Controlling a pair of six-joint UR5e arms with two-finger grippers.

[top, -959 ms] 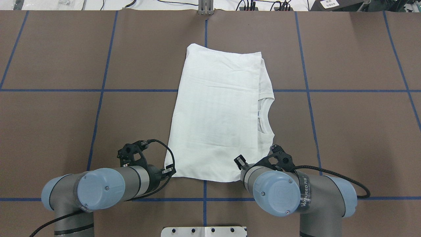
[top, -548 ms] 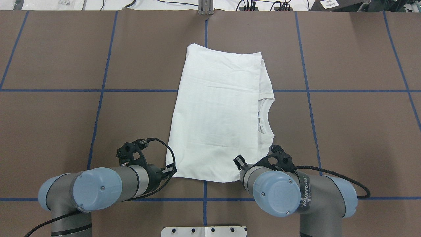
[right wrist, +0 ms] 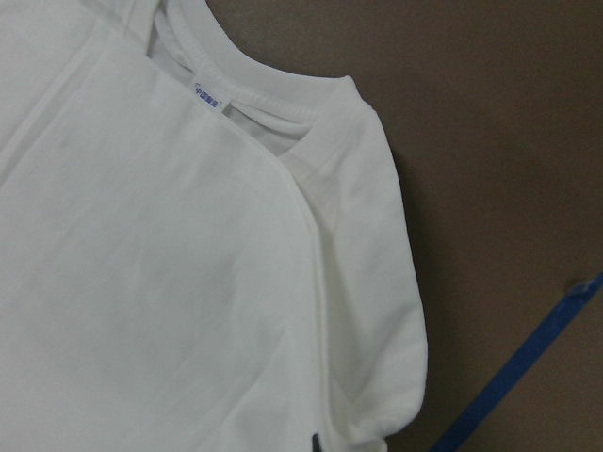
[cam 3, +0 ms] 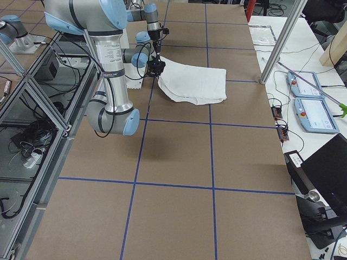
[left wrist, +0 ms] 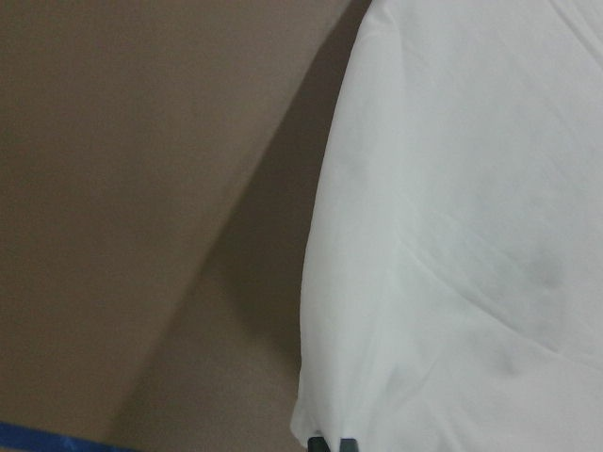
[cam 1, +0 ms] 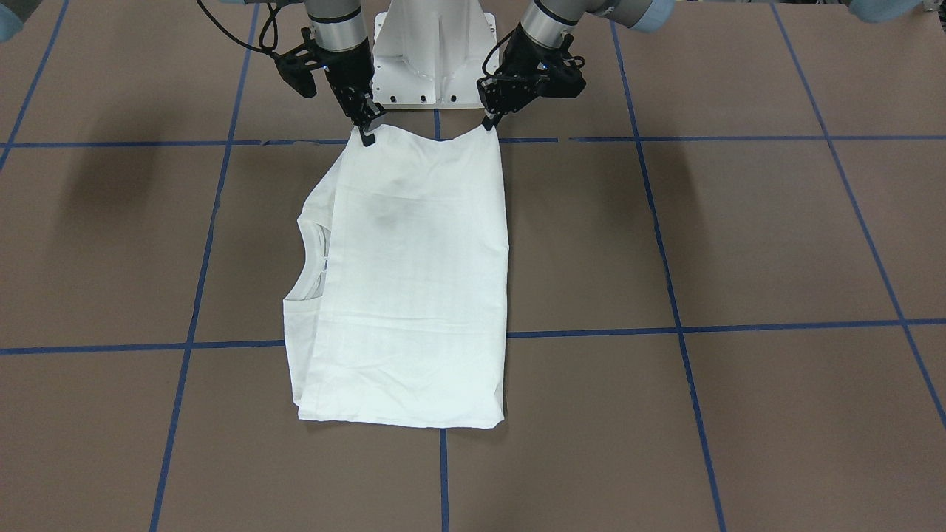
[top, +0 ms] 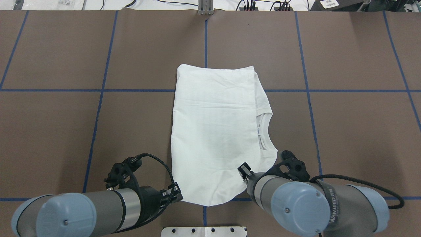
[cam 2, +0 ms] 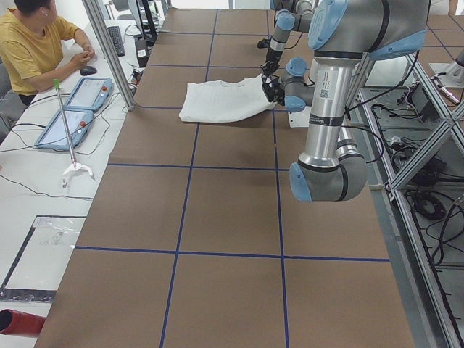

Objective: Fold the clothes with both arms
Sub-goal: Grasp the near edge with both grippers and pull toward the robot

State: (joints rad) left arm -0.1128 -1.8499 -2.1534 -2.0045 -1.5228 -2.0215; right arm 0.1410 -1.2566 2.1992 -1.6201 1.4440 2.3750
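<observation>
The white shirt (top: pixel 213 131) lies folded lengthwise on the brown table, its round collar (top: pixel 265 131) and small tag on the right side; no black text shows. My left gripper (top: pixel 177 195) is shut on the shirt's near left corner. My right gripper (top: pixel 245 174) is shut on the near right corner. In the front view the left gripper (cam 1: pixel 489 125) and right gripper (cam 1: pixel 367 137) hold that edge slightly raised, and it sags between them. The wrist views show the cloth (left wrist: pixel 452 235) and the collar (right wrist: pixel 273 89) close up.
The white pedestal base (cam 1: pixel 432 44) stands just behind the grippers. Blue tape lines (top: pixel 98 108) grid the table. An aluminium post (cam 2: pixel 109 51), teach pendants (cam 2: pixel 72 101) and a seated person (cam 2: pixel 36 43) are at the far side. Brown table lies on both sides of the shirt.
Both arms have drawn back toward the base, pulling the shirt with them. Its far edge has slid nearer and the near edge has bunched into a curve.
</observation>
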